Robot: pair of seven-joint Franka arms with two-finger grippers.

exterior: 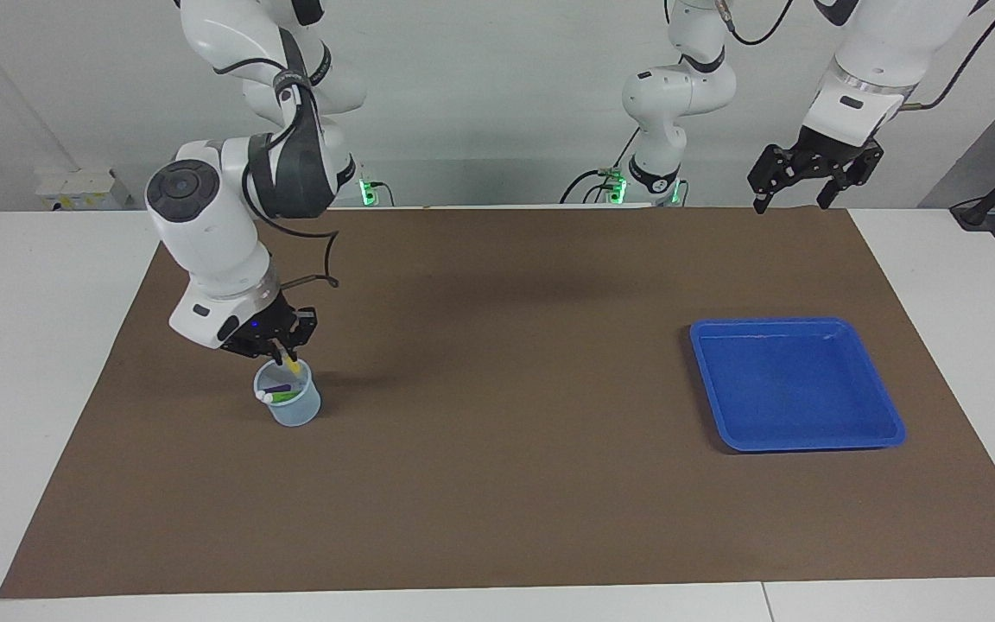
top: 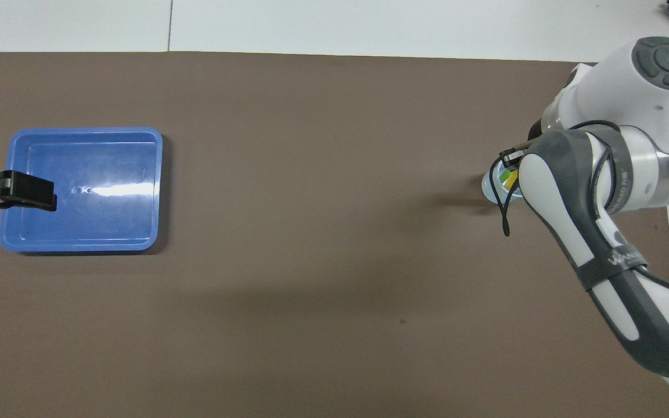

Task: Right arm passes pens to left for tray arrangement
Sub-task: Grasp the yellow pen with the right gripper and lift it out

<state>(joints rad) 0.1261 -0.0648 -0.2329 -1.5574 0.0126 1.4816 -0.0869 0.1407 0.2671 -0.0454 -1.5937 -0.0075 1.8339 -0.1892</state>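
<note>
The yellow pen [exterior: 293,366] stands in the small clear cup [exterior: 288,404] at the right arm's end of the brown mat [exterior: 497,484], its upper end pinched between the clenched fingertips of the right gripper [exterior: 278,352]. Its long axis runs nearly upright, top leaning slightly toward the robots. The green pen [exterior: 283,396] and purple pen [exterior: 276,388] lie more slanted inside the same cup, white tips resting toward the rim.

To do this step well, I would draw the yellow pen straight up along its own axis until its lower end clears the rim; a sideways pull would likely tip the light cup or drag the other 2 pens. Keeping the free end exposed should leave room for the handover.

The left gripper [exterior: 810,173] waits, fingers spread and holding nothing, raised above the blue tray. The blue tray [exterior: 886,406], with nothing in it, sits at the left arm's end of the mat, well apart from the cup.
</note>
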